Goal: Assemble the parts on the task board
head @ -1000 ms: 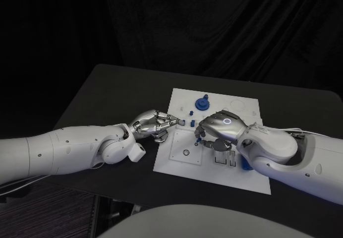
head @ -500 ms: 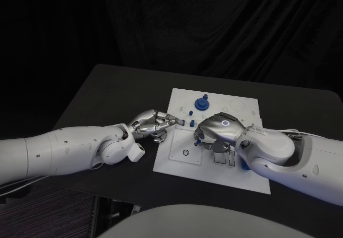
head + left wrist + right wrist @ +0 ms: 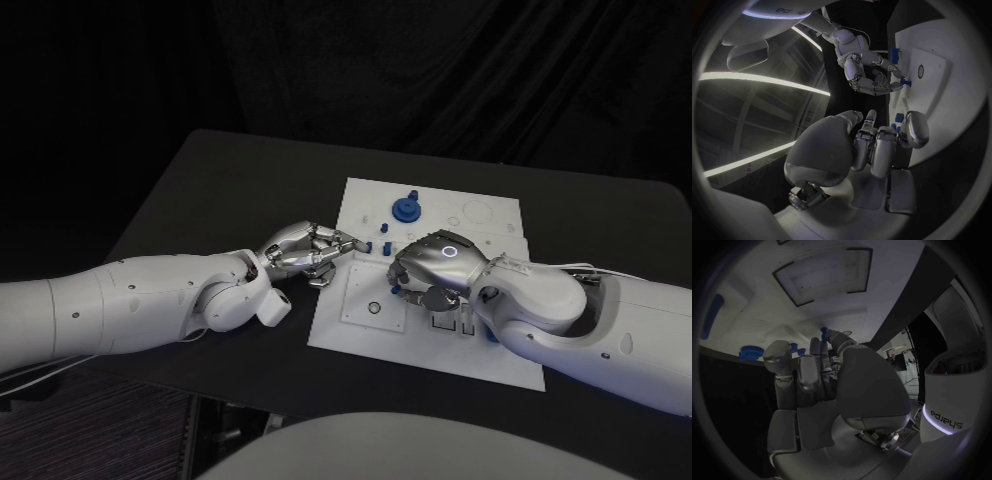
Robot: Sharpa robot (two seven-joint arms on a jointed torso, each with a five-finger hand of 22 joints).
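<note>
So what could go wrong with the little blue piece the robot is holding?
The right hand pinches a small blue part only at its fingertips, so it might slip out. The left hand sits close by at the task board edge, so the hands might bump. Blue parts standing nearby could get knocked.

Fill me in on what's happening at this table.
A two-armed robot is assembling small blue parts on a white board. The right hand is over the board's middle, pinching a small blue peg in its fingers. The left hand sits at the board's left edge with fingers curled; whether it holds anything is unclear. A blue round part stands at the board's far side.
</note>
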